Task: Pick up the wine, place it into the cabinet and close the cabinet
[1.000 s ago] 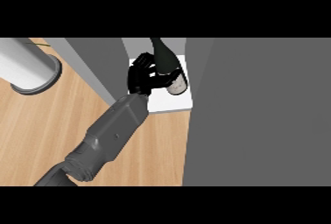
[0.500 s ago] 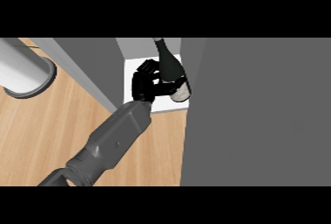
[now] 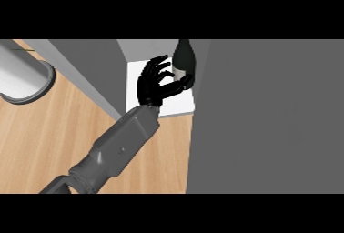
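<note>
On the wooden counter (image 3: pixel 47 136) one open grey cabinet (image 3: pixel 262 118) holds the single dark wine bottle (image 3: pixel 183 53) on its white shelf (image 3: pixel 176 103), and one hand (image 3: pixel 156 86), fingers now spread and off the bottle it earlier gripped, hangs just beside it.

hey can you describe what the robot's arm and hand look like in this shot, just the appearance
One arm shows, rising from the view's lower edge. The forearm is a smooth grey casing, rounded and tapering toward the wrist, with a darker grey segment near the bottom. The hand is all black, with slender jointed fingers and a thumb. No cables, markings or labels are visible on either part.
</note>
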